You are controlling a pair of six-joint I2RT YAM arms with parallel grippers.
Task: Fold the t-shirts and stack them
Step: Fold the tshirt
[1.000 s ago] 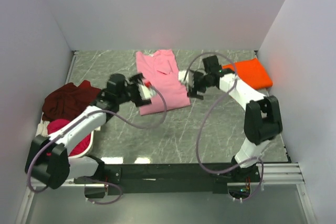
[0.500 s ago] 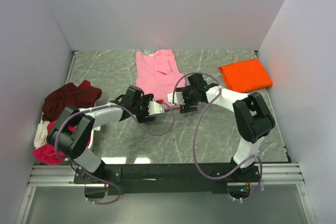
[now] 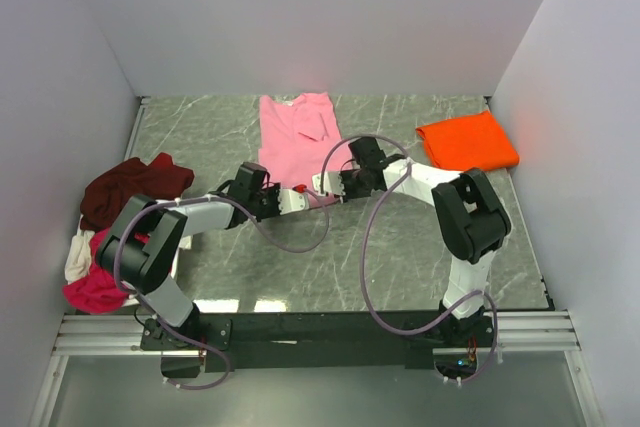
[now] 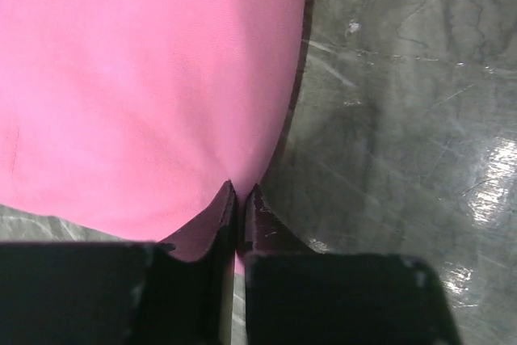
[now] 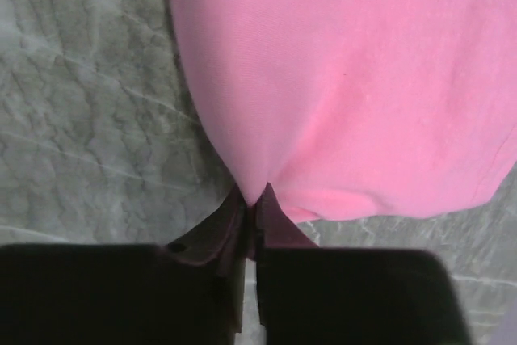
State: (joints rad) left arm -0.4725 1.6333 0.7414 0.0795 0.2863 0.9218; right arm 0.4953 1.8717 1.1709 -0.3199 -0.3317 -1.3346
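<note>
So you're holding onto the pink shirt (image 3: 297, 132) with both arms here. It's lying spread flat on the table (image 3: 420, 247), about the middle and toward the far wall, with its near edge pointing back at the arm bases.

Your left gripper (image 4: 241, 193) is clenching that near edge. The fingers are pressing tight together, a sliver of pink is showing between them, and the spot is right where the cloth is meeting bare marble. Your right gripper (image 5: 254, 193) is doing the same thing, jaws squeezing closed on the pink cloth at its edge. From above, the two grippers are sitting just beside each other along that near hem, both arms reaching low across the table.

The orange shirt (image 3: 468, 141) is lying folded flat over at the far right, well apart from the pink one. On the left edge the maroon shirt (image 3: 135, 185) is sitting in a crumpled heap. The magenta-red shirt (image 3: 92, 292) and cream shirt (image 3: 75, 259) are bunching up just in front of it, partly hiding behind your left arm.
</note>
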